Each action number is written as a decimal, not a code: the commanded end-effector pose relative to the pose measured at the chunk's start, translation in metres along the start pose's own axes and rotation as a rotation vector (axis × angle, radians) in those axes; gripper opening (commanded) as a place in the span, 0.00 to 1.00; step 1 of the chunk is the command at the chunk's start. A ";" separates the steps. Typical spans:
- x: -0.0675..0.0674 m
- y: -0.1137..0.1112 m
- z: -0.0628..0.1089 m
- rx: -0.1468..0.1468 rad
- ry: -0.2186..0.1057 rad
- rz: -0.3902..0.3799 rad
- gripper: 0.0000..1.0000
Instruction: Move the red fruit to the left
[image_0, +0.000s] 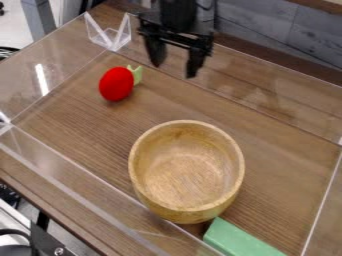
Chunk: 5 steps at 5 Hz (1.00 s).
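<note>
The red fruit (118, 83) lies on the wooden tabletop at the left, a small green leafy bit on its right side. My gripper (174, 63) hangs over the back of the table, up and to the right of the fruit and apart from it. Its dark fingers (197, 60) point down and stand open with nothing between them.
A large wooden bowl (187, 170) stands at the front centre. A green rectangular block (243, 240) lies just in front of it at the lower right. A clear acrylic wall (54, 55) fences the table, with a clear bracket (110, 33) at the back left corner.
</note>
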<state>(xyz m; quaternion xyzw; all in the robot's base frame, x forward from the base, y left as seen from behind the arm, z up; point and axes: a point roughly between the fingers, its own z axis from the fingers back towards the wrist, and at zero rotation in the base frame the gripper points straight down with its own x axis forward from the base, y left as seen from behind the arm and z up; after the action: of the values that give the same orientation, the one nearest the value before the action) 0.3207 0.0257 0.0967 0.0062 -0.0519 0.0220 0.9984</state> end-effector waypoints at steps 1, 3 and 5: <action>0.019 -0.030 0.008 -0.026 -0.065 -0.050 1.00; 0.050 -0.023 0.019 -0.029 -0.091 -0.041 1.00; 0.058 0.004 0.013 -0.012 -0.081 0.018 1.00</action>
<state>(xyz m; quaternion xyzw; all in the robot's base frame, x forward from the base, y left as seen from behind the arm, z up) 0.3688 0.0294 0.0960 -0.0043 -0.0617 0.0324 0.9976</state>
